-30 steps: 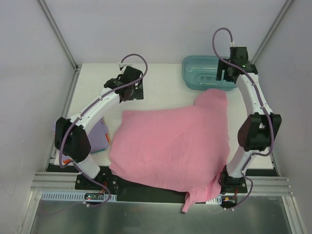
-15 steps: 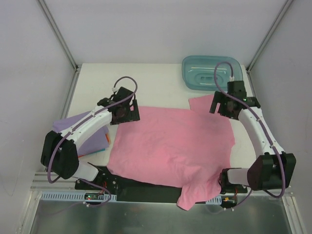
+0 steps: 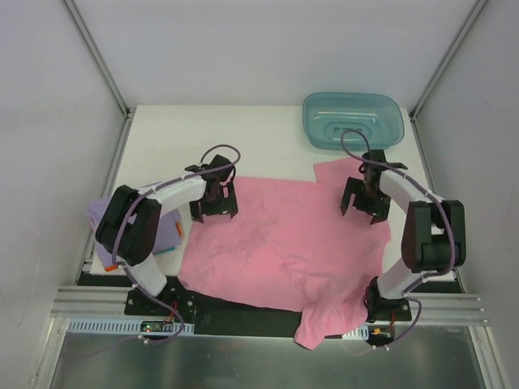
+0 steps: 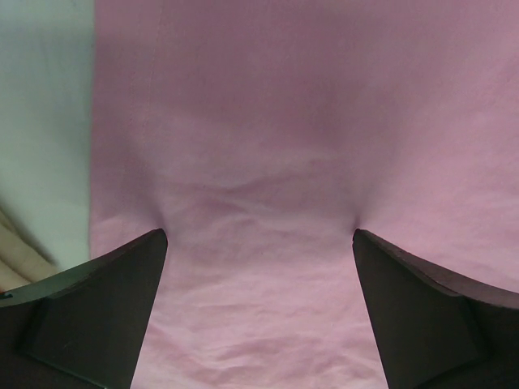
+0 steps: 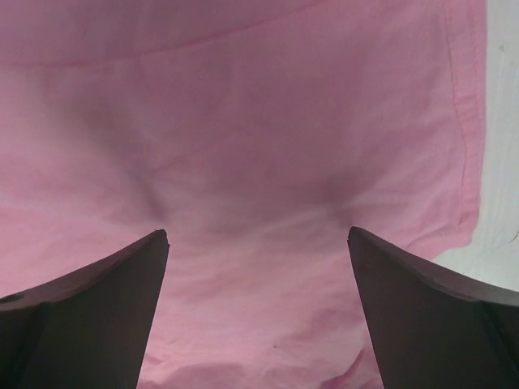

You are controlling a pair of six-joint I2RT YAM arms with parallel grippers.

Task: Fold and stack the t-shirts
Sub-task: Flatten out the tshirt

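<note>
So on the far left the lavender t-shirt (image 3: 166,227) sat at the surface (image 3: 268,138) edge, mostly hidden under the left arm. The left tool (image 3: 214,204) was down on the pink t-shirt (image 3: 284,243) near its far-left corner, fingers (image 4: 97,316) spread wide and pressed into the cloth, gripping nothing. The pink tee lay spread mid-surface, one end hanging off the near edge. The right tool (image 3: 363,204) was the same, wide open, pressed on the cloth, teal tub (image 3: 353,119) behind it

White table (image 3: 276,142) sitting inside pale grey walls (image 3: 259,49), metal corner posts (image 3: 97,57) running up far left and right, aluminium rail (image 3: 268,312) lying along near edge, soft even light.
</note>
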